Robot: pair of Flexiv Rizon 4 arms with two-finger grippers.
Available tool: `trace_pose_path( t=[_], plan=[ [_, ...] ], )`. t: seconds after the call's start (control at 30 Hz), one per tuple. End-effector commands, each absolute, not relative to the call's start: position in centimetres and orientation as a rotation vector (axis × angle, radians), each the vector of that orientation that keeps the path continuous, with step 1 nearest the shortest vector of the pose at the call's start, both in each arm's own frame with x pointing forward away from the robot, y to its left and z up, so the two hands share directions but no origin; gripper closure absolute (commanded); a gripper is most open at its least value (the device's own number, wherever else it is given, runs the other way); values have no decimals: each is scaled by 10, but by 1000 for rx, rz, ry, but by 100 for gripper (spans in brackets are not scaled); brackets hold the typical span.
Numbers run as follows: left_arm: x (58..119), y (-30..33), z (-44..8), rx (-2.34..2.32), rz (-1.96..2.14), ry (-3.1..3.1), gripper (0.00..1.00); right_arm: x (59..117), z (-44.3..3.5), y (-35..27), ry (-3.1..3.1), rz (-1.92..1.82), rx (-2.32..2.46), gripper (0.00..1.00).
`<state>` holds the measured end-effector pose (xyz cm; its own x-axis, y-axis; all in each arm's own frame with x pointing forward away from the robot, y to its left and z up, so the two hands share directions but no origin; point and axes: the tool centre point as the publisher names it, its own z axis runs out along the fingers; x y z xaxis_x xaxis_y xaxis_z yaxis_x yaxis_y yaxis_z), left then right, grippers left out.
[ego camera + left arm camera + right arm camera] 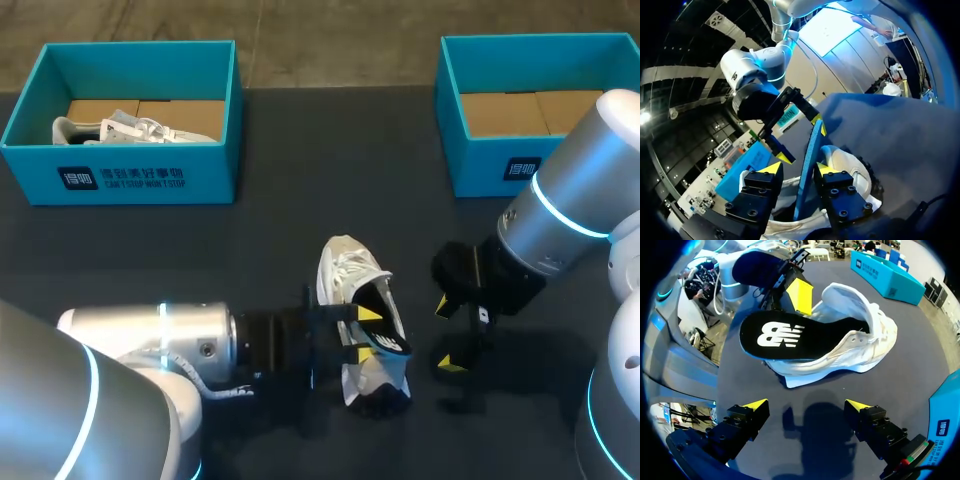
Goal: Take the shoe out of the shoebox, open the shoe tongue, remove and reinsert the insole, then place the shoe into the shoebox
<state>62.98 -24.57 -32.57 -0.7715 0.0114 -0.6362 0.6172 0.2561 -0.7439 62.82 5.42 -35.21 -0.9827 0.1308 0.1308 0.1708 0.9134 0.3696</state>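
The shoe [347,270] is already set out on the table [270,250], the insole [790,335] is held partly out of it by the closed left claw [798,168] (the right claw [807,405] is spread, empty); reinsertion and boxing are judged to remain

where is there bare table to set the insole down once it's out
Widest bare table lies between the left shoebox and the right shoebox, beyond the shoe. Another strip runs between the left shoebox's front and the left arm. It is crowded around the shoe: left gripper at its opening, right gripper close beside.
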Motion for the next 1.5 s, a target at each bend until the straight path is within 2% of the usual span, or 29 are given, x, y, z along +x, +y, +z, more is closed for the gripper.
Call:
trace_pose_path(
  t=[0.03,0.23,0.33,0.4,0.47,1.27,1.3,1.33,1.37,1.43,1.5],
  plan=[
    [636,-252,-320,605,-1538,2099,60,627,-352,55,-2973,-587,-237,0],
    [638,-256,-324,627,-1513,2173,60,627,-352,55,-2973,-587,-237,0],
    [635,-258,-325,647,-1519,2181,65,627,-352,55,-2973,-587,-237,0],
    [632,-259,-325,663,-1524,2180,74,627,-352,55,-2973,-587,-237,0],
    [630,-259,-326,681,-1530,2177,100,627,-352,55,-2973,-587,-237,0],
    [649,-238,-352,667,-1474,2166,100,627,-352,55,-2973,-587,-237,0],
    [648,-238,-352,667,-1473,2166,99,627,-352,55,-2973,-587,-237,0],
    [646,-238,-350,670,-1480,2163,78,627,-352,55,-2973,-587,-237,0],
    [644,-238,-349,670,-1481,2162,67,627,-352,55,-2973,-587,-237,0],
    [641,-239,-345,678,-1492,2155,59,627,-352,55,-2973,-587,-237,0],
    [637,-239,-342,684,-1495,2150,58,627,-352,55,-2973,-587,-237,0]
  ],
)
